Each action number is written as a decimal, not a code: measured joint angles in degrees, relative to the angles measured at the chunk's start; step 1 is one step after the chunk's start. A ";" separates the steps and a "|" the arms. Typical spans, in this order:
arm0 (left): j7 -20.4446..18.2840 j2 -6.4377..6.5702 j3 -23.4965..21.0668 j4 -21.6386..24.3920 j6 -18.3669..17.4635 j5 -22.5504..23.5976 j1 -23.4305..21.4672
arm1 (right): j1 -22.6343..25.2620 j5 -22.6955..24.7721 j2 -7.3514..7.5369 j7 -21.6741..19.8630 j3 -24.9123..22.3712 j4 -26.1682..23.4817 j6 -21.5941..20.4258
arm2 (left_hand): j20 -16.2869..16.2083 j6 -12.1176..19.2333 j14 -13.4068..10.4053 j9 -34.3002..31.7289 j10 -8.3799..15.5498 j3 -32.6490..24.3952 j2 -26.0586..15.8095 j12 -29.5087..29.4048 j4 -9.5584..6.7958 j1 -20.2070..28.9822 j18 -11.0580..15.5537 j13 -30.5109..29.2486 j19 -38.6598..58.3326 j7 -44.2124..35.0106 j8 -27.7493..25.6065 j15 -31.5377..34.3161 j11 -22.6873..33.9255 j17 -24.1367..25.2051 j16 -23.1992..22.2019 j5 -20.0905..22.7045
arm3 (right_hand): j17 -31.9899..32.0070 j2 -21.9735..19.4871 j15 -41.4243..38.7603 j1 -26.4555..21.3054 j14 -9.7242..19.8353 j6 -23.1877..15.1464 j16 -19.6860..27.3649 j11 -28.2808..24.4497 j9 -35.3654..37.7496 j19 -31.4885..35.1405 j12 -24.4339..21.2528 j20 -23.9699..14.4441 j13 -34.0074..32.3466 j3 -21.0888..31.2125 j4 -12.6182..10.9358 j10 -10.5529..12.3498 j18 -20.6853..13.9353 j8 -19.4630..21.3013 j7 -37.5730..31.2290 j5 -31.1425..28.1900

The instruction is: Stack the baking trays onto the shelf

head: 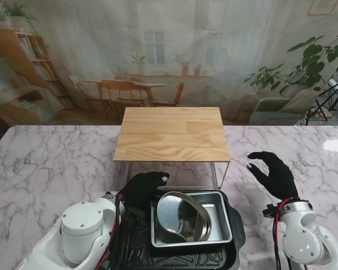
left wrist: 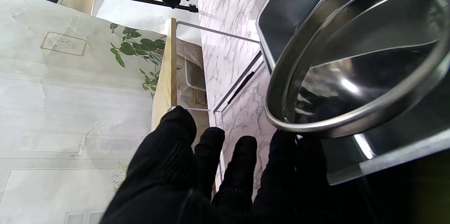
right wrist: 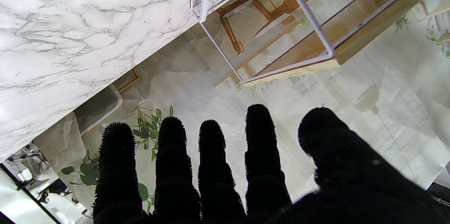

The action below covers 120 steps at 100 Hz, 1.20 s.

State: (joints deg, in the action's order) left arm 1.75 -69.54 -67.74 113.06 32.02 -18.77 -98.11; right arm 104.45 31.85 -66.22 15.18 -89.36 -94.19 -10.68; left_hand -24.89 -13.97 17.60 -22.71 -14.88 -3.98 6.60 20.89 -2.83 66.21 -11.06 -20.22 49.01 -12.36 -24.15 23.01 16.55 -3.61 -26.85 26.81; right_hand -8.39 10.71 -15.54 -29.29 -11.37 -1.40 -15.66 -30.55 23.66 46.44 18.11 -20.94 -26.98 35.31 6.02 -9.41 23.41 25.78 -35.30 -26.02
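A round steel pan (head: 183, 216) (left wrist: 351, 76) leans tilted inside a rectangular steel tray (head: 217, 225) (left wrist: 299, 2), which sits in a black baking tray (head: 234, 239) at the table's near edge. The shelf (head: 172, 134) (left wrist: 165, 72) (right wrist: 316, 37), a wooden top on thin white wire legs, stands just beyond them. My left hand (head: 143, 188) (left wrist: 211, 174) rests at the round pan's left rim with fingers spread, the outer fingers touching the rim. My right hand (head: 273, 171) (right wrist: 228, 174) hovers open to the right of the shelf, fingers curved and holding nothing.
The marble table (head: 45, 163) (right wrist: 70, 23) stretches to both sides of the shelf. The space under the shelf top holds nothing I can see. A printed room backdrop hangs behind the table's far edge.
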 measured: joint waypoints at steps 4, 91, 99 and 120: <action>0.00 0.00 -0.02 0.01 0.47 -0.06 0.00 | 0.00 0.00 0.00 -0.01 0.01 0.00 0.00 | -0.61 -0.46 0.15 -1.25 -0.11 0.00 0.00 0.07 0.00 0.02 -0.16 -0.71 0.84 -0.25 -0.83 0.68 0.04 -0.62 -0.57 0.96 | 0.00 0.00 0.00 0.00 0.00 0.00 0.00 0.00 0.00 0.00 0.00 0.00 0.00 0.00 0.00 0.00 0.00 0.00 0.00 0.00; -2.94 0.11 0.07 -1.08 8.43 -2.38 1.08 | -0.09 -0.19 0.01 -0.23 -0.02 0.21 -0.23 | -2.11 -1.90 1.56 -1.74 -2.10 2.48 -2.95 0.09 -0.01 0.64 -1.19 -0.41 5.12 3.41 -1.65 1.64 -1.65 -0.67 -0.39 2.52 | 0.01 0.01 0.00 0.01 0.00 0.00 0.00 0.00 0.00 0.00 0.00 0.00 0.00 0.00 0.00 -0.01 0.00 -0.03 0.00 0.00; -2.94 0.04 -0.05 -1.22 8.20 -1.71 1.13 | -0.09 -0.23 0.01 -0.23 -0.06 0.24 -0.24 | -2.11 -1.90 1.41 -0.36 -2.07 2.86 -2.96 0.07 -0.01 0.60 -0.81 1.10 5.14 3.49 -1.55 1.62 -1.69 0.48 -0.39 2.23 | 0.01 0.01 0.00 0.02 0.00 0.00 0.00 0.00 0.00 0.00 0.00 0.00 0.00 0.00 0.00 -0.01 0.00 -0.03 0.00 0.00; -4.70 0.54 -1.53 -0.90 6.21 1.43 0.68 | -0.14 -0.24 0.01 -0.22 -0.08 0.37 -0.42 | -1.35 -1.90 1.00 -0.02 -1.30 3.03 -2.98 0.07 -0.01 -0.10 -0.30 3.13 0.88 3.53 -1.05 0.12 -2.27 2.83 0.00 1.86 | 0.01 0.01 0.00 0.04 0.00 0.00 0.00 0.00 0.00 0.00 0.00 0.00 0.00 0.00 0.00 -0.01 0.00 -0.03 0.00 0.00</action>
State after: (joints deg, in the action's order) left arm -2.95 -69.01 -69.27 112.17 38.23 -17.34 -97.43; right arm 104.30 31.61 -66.21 14.96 -89.45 -93.82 -11.10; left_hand -26.24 -15.87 18.60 -22.73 -16.18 -0.94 3.61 20.96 -2.83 66.11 -11.36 -17.09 49.89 -8.83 -25.20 23.13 14.29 -0.77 -26.85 28.67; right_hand -8.38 10.72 -15.54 -29.25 -11.37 -1.40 -15.66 -30.55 23.66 46.44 18.11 -20.94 -26.98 35.31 6.02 -9.42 23.41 25.75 -35.30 -26.02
